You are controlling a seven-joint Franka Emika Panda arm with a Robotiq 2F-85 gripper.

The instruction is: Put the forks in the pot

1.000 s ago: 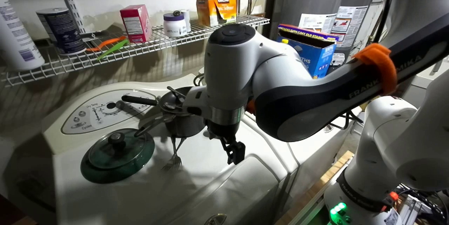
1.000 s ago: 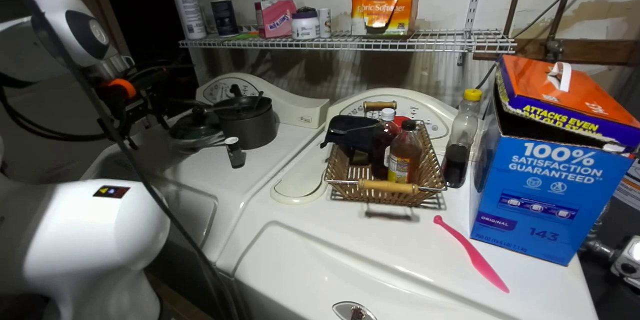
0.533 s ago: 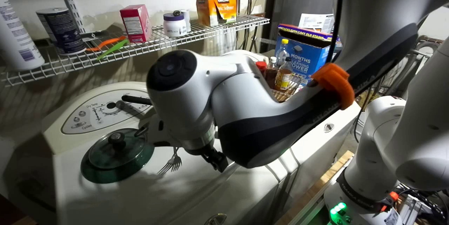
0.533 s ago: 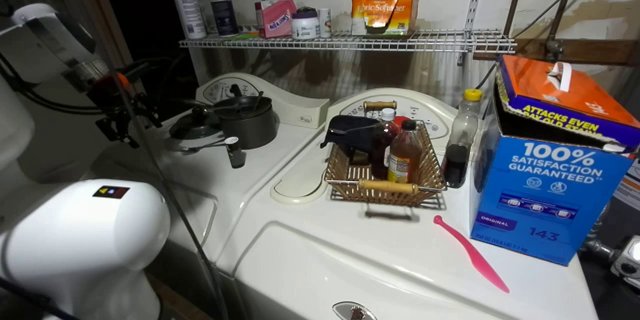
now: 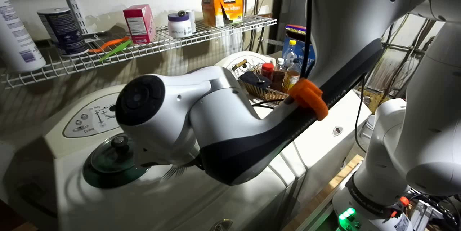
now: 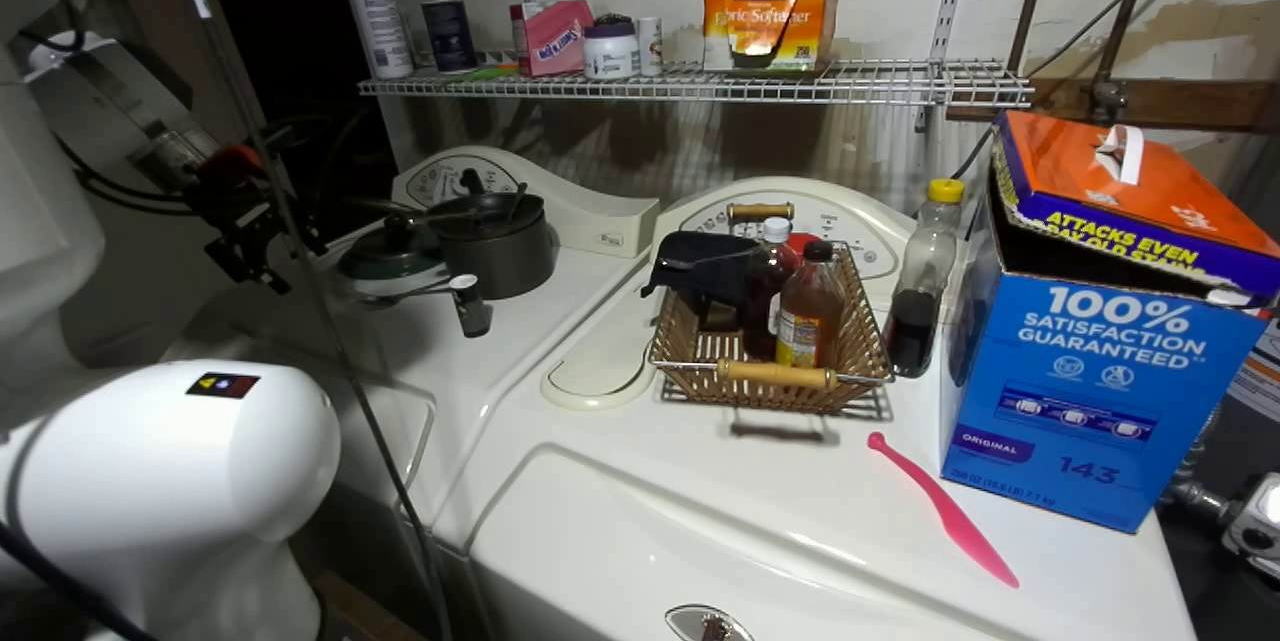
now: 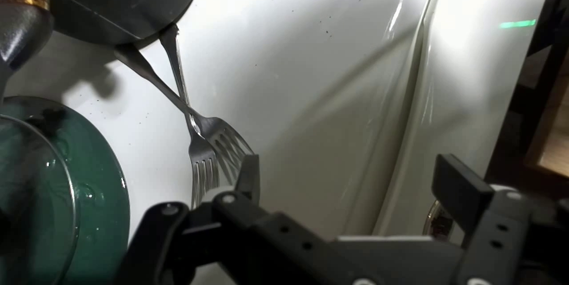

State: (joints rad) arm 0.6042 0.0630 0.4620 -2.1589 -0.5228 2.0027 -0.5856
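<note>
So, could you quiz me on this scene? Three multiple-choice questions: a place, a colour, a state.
1. Where do the crossed forks lie?
A) basket
B) white appliance top
C) wire shelf

2. What colour is the fabric softener box?
A) green
B) black
C) orange

3. The tool is:
A) open
B) shut on a fork
C) shut, empty

Key:
1 B: the wrist view shows them there.
2 C: orange in both exterior views.
3 A: its fingers stand apart in the wrist view.
</note>
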